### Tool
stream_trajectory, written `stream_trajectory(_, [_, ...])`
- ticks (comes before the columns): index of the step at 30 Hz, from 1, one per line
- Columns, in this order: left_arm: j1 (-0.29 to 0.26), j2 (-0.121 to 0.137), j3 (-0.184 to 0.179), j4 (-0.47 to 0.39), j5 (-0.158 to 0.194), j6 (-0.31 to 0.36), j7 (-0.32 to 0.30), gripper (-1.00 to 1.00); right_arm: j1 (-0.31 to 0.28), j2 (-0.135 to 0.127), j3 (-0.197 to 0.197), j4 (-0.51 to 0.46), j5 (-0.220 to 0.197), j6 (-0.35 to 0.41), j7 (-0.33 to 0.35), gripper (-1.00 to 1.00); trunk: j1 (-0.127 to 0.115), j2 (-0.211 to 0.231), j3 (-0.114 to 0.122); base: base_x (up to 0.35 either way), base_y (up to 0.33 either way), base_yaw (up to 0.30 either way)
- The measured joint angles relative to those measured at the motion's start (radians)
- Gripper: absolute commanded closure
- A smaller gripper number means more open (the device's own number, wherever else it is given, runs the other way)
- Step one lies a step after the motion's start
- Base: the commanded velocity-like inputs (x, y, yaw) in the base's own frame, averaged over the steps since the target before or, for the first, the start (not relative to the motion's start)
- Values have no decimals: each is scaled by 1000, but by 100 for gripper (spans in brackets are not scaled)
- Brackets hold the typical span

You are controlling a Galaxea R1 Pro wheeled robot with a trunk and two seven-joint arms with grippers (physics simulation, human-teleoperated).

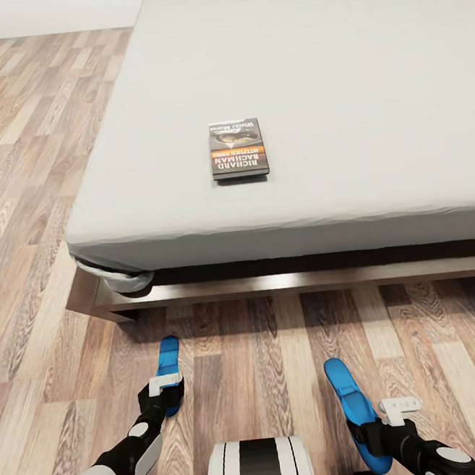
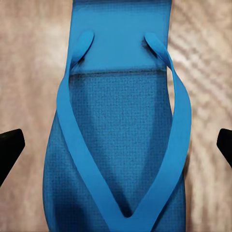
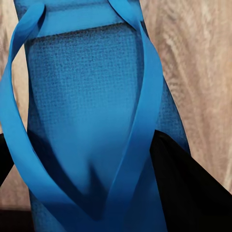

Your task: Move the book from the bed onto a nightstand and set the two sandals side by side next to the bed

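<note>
Seen from the head camera: a pale grey-white bed (image 1: pixel 308 63) on a dark wooden frame, filling the upper part of the scene, its near edge running across just beyond both arms. On the mattress, a little back from that near edge, the book (image 1: pixel 238 148), flat, dark cover up with an orange band and white lettering, well apart from both grippers. At the bed's near left corner, a fold of sheet hanging over the frame.

In front of the bed, two blue flip-flops, well apart from each other, the left one on the wood-plank floor, the right one at the right gripper. Left sandal (image 1: pixel 167 360) pointing toward the bed, partly under the left gripper (image 1: pixel 163 390). Right sandal (image 1: pixel 351 401) angled slightly, its right edge partly hidden behind the right gripper (image 1: pixel 380 434).

In the left wrist camera: left sandal's straps and sole up close, dark fingertips (image 2: pixel 10 150) spread wide at either side, clear of the sandal, nothing held.

In the right wrist camera: right sandal's straps close to the lens, one dark finger (image 3: pixel 188 188) pressed against the sandal's edge, another dark tip at the opposite edge; whether clamped or merely touching, cannot tell.

Between the sandals, at the bottom of the head view, the robot's white and dark trunk (image 1: pixel 258 468).
</note>
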Motion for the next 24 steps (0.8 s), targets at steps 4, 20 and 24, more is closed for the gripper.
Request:
stream_trajectory(4, [0, 0, 0, 1, 0, 1, 0, -100, 0, 0, 0, 0, 0, 0, 0, 100, -2, 1, 15, 0, 0, 0])
stream_trajectory(20, [0, 0, 0, 1, 0, 1, 0, -100, 0, 0, 2, 0, 4, 1, 0, 100, -3, 2, 27, 0, 0, 0])
stream_trajectory(24, [0, 0, 0, 2, 0, 0, 0, -100, 0, 0, 2, 1, 5, 1, 0, 100, -3, 2, 27, 0, 0, 0])
